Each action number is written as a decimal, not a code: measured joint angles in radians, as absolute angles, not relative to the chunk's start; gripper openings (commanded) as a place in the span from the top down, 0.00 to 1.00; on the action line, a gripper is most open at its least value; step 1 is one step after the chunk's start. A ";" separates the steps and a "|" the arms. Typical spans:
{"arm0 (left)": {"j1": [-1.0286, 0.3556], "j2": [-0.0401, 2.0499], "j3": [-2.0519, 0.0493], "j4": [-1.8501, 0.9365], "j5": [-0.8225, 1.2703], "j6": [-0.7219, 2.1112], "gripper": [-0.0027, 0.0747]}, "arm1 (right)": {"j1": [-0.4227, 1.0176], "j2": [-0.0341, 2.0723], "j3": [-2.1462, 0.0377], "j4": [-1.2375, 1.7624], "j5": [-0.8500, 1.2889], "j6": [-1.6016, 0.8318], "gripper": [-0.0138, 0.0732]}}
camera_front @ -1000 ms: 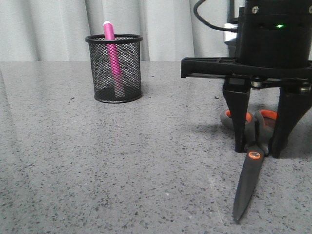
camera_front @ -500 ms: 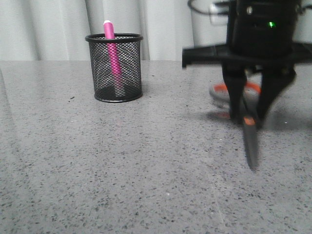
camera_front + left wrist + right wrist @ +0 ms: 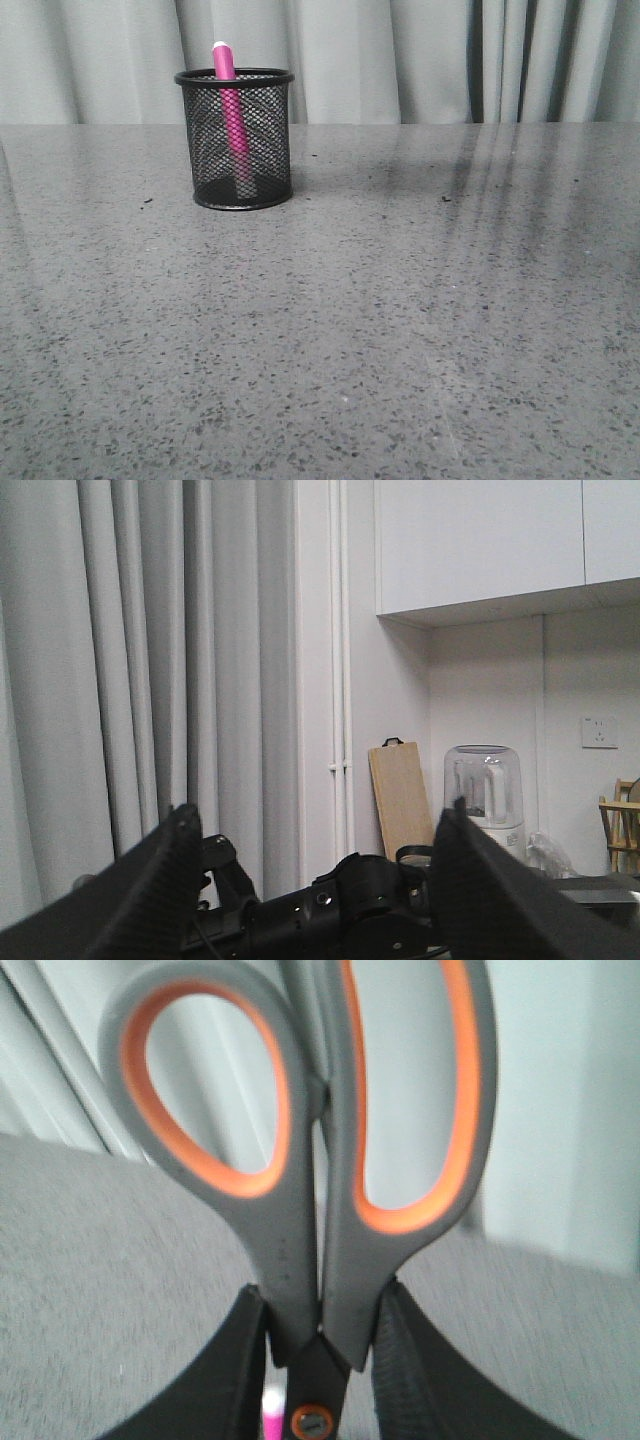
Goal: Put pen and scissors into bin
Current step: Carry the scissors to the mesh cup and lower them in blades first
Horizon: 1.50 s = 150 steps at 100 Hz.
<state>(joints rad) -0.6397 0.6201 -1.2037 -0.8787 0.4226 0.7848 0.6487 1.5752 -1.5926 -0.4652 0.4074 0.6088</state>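
Gripping the scissors [image 3: 315, 1210] just above the orange pivot screw [image 3: 311, 1422], the right gripper [image 3: 318, 1380] is closed down to the width of the two handle shanks, one black textured finger [image 3: 225, 1380] pressed against each outer side. The handles are matte grey with smooth orange inner linings; one loop is a rounded oval, the other longer and narrower. The handles stand up from the gripper with the shanks closed together, and the blades are out of sight below the pivot. A small patch of bright pink shows just beside the pivot screw; what it belongs to cannot be told from the right wrist view. Speckled grey bench surface lies behind the handles.

The left gripper [image 3: 315, 900] is spread wide, its two dark textured fingers [image 3: 150, 900] well apart with nothing between them, and it faces pale pleated curtains [image 3: 150, 650] and a white wall.

On the front view, neither gripper appears. The bench [image 3: 400, 330] is grey speckled stone with a slight sheen. The bin [image 3: 238, 138], a black wire-mesh cylinder with a solid rim and base, stands upright toward the far side of the bench. The pen [image 3: 233, 115], slim and bright pink with a white end cap, stands inside the bin, its cap rising above the rim. Grey curtains hang behind the bin.
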 measured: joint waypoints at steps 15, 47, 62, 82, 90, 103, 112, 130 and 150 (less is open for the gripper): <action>-0.640 0.620 -1.204 -0.877 0.445 0.785 0.40 | 0.649 1.661 -1.593 -0.554 0.242 0.605 0.93; -0.640 0.620 -1.204 -0.860 0.518 0.785 0.40 | 0.642 1.840 -1.593 -0.620 0.107 0.603 0.93; -0.640 0.620 -1.204 -0.858 0.550 0.785 0.40 | 0.633 1.881 -1.589 -0.624 0.088 0.603 0.93; -0.640 0.620 -1.204 -0.852 0.567 0.785 0.40 | 0.633 1.892 -1.524 -0.628 0.068 0.603 0.93; -0.640 0.620 -1.204 -0.846 0.567 0.785 0.40 | 0.633 1.892 -1.492 -0.631 0.061 0.603 0.93; -0.640 0.620 -1.204 -0.832 0.568 0.785 0.40 | 0.632 1.886 -1.450 -0.637 0.006 0.601 0.93; -0.640 0.620 -1.204 -0.828 0.568 0.785 0.40 | 0.631 1.884 -1.442 -0.642 0.000 0.599 0.92; -0.640 0.620 -1.204 -0.809 0.569 0.785 0.41 | 0.631 1.878 -1.440 -0.642 0.000 0.599 0.67; -0.640 0.620 -1.204 -0.758 0.570 0.765 0.79 | 0.631 1.829 -1.425 -0.628 0.049 0.603 0.37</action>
<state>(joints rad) -0.6397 0.6201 -1.2037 -0.7577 0.5702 0.7652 0.6309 1.8287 -1.4246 -0.6277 0.0489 0.6029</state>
